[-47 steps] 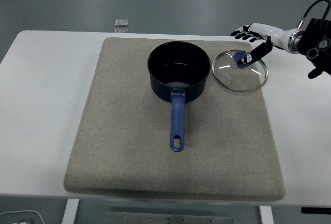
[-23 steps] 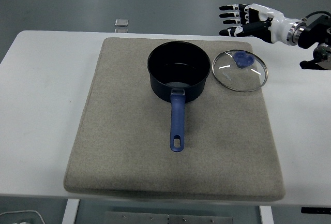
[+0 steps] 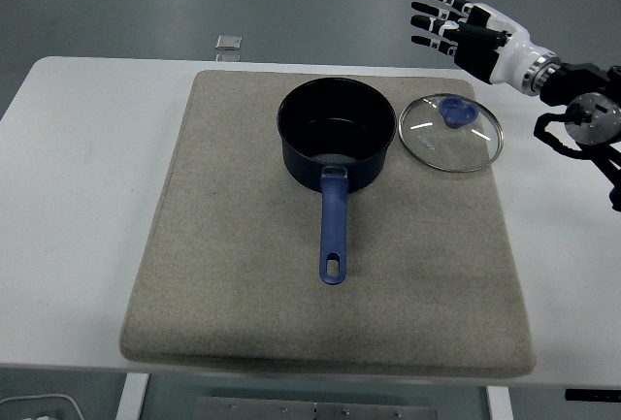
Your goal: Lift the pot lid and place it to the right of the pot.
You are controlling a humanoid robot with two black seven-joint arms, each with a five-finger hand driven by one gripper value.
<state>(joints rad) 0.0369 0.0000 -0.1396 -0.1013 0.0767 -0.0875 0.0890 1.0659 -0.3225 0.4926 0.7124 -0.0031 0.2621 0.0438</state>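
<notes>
One glass lid (image 3: 451, 133) flat below raised, spread right hand (image 3: 469, 30)

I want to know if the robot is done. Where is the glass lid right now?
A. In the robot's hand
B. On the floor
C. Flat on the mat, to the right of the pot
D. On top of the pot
C: the lid lies flat on the grey mat just right of the open pot, while the right hand is up in the air with spread fingers, holding nothing.
</notes>
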